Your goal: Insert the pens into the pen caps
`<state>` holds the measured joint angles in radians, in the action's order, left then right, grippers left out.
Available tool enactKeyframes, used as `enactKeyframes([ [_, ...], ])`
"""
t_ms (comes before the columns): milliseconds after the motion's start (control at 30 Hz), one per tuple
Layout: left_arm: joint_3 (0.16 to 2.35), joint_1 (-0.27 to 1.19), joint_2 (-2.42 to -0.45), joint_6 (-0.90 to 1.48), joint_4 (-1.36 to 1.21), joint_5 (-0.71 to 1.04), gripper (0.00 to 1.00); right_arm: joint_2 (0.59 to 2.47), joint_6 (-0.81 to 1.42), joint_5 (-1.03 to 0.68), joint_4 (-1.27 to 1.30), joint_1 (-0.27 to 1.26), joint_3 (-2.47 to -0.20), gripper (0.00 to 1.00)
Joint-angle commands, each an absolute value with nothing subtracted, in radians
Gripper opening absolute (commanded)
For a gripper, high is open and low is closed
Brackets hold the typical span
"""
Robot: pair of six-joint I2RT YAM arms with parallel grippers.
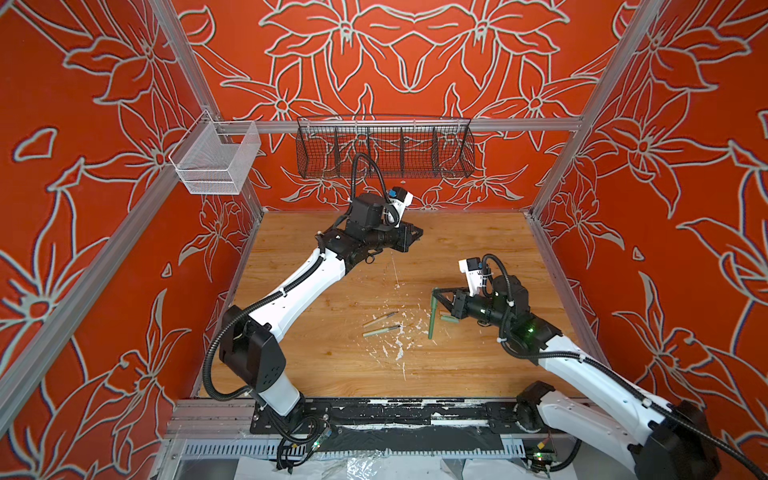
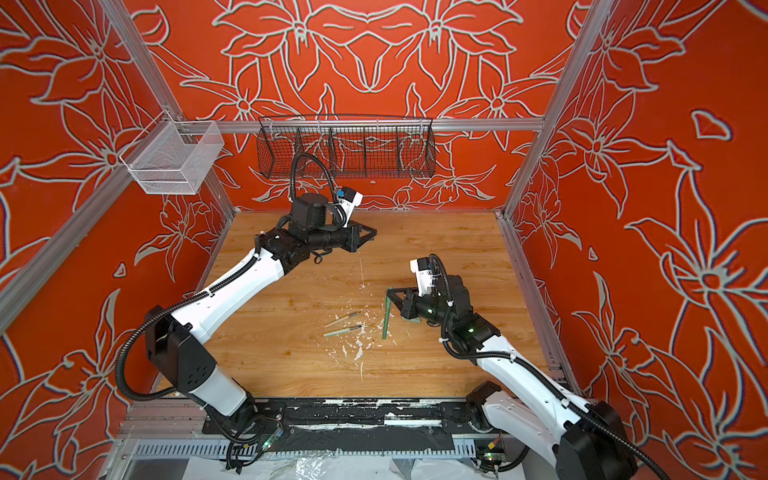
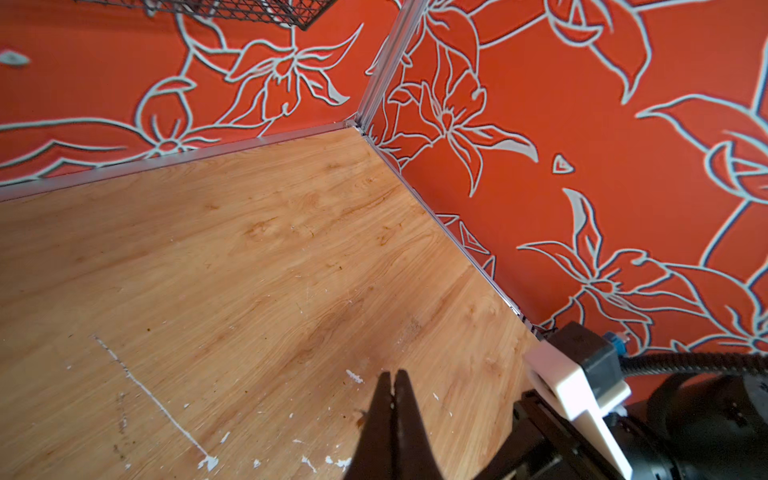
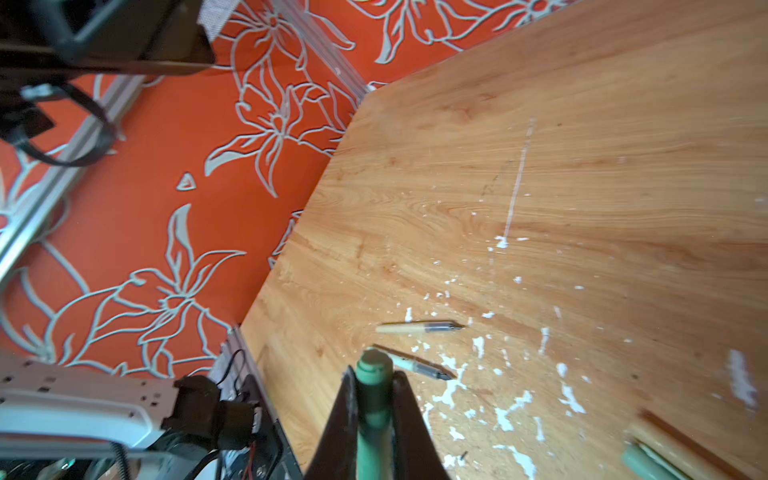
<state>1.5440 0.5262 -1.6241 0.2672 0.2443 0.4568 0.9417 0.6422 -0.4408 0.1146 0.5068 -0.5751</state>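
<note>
near: right gripper (image 1: 434,292) clamps dark green pen (image 1: 432,318) roughly upright, 3 o'clock of loose mint pen (image 1: 380,331), beige pen (image 1: 379,319) | pale cap (image 1: 448,319) half-hidden under right gripper | left gripper (image 3: 392,376) pinched together, empty, 12 o'clock | paint-flecked wood table (image 1: 332,365), red floral walls (image 1: 415,89)

- No writing, label, brand, number or sign can be read in any view
</note>
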Motion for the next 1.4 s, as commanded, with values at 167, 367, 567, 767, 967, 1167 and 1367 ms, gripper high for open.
enactKeyframes([
  [167, 1.277, 0.561, -1.491, 0.245, 0.215, 0.618, 0.45, 0.971, 0.638, -0.348, 0.100, 0.467, -0.756, 0.00],
  [367, 1.105, 0.648, -1.393, 0.238, 0.135, 0.609, 0.65, 1.035, 0.696, -0.367, 0.211, 0.463, -0.778, 0.00],
  [567, 1.091, 0.665, -1.388, 0.224, 0.140, 0.557, 0.69, 1.059, 0.736, -0.402, 0.282, 0.463, -0.775, 0.00],
  [767, 1.118, 0.669, -1.449, 0.222, 0.139, 0.548, 0.63, 1.062, 0.766, -0.434, 0.333, 0.463, -0.757, 0.00],
  [967, 1.155, 0.670, -1.477, 0.241, 0.146, 0.538, 0.37, 1.061, 0.767, -0.447, 0.346, 0.463, -0.744, 0.00],
  [1167, 1.188, 0.670, -1.489, 0.253, 0.194, 0.489, 0.00, 1.043, 0.722, -0.431, 0.298, 0.463, -0.749, 0.00],
  [1367, 1.211, 0.670, -1.507, 0.247, 0.235, 0.485, 0.00, 0.986, 0.639, -0.382, 0.169, 0.463, -0.775, 0.15],
])
